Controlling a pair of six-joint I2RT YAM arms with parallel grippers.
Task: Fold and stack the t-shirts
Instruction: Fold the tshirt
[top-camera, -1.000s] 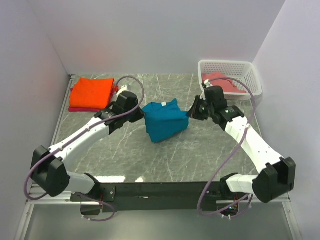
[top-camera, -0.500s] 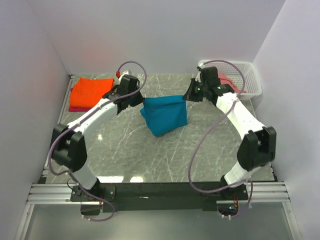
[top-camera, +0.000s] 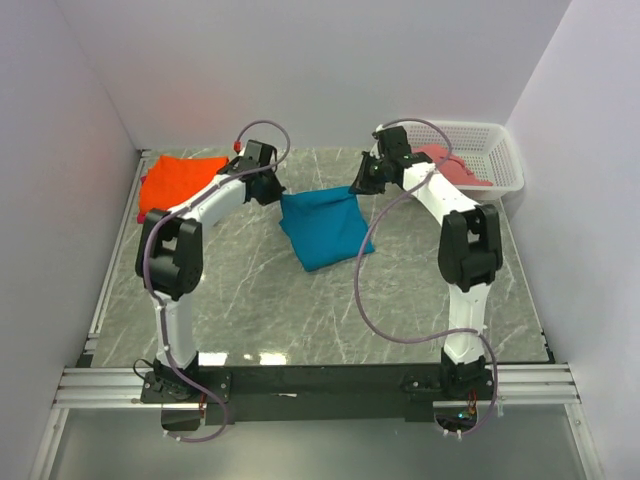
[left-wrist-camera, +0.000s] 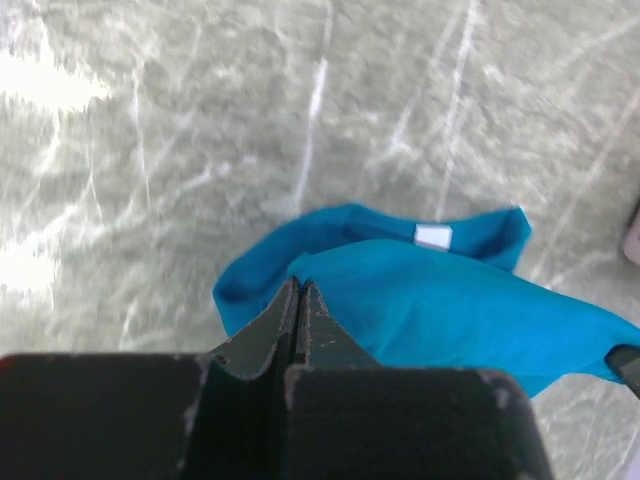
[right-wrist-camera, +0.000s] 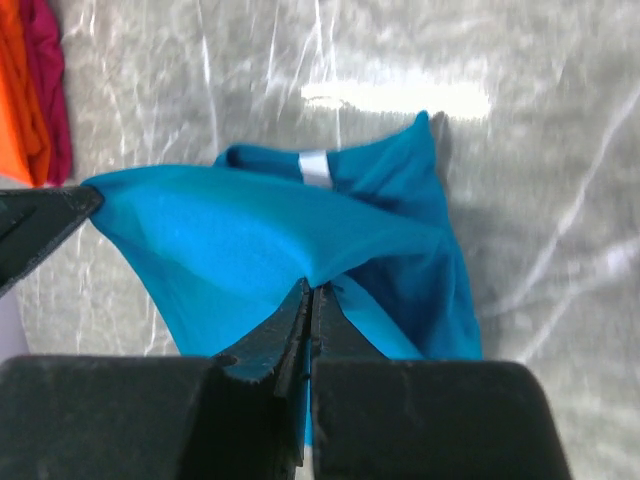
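The teal-blue t-shirt hangs stretched between my two grippers above the table's far middle, its lower part trailing toward the near side. My left gripper is shut on its left top corner, seen close in the left wrist view with the shirt and its white neck label. My right gripper is shut on its right top corner, as the right wrist view shows with the shirt. The orange t-shirt lies folded at the far left on the magenta one. The salmon-pink t-shirt lies in the basket.
The white lattice basket stands at the far right corner. White walls close in the table on the left, back and right. The marble table stretches toward the arm bases at the near edge.
Both grippers have carried the teal shirt's top edge away from the bases toward the back wall and lowered it. The arms are now stretched far out.
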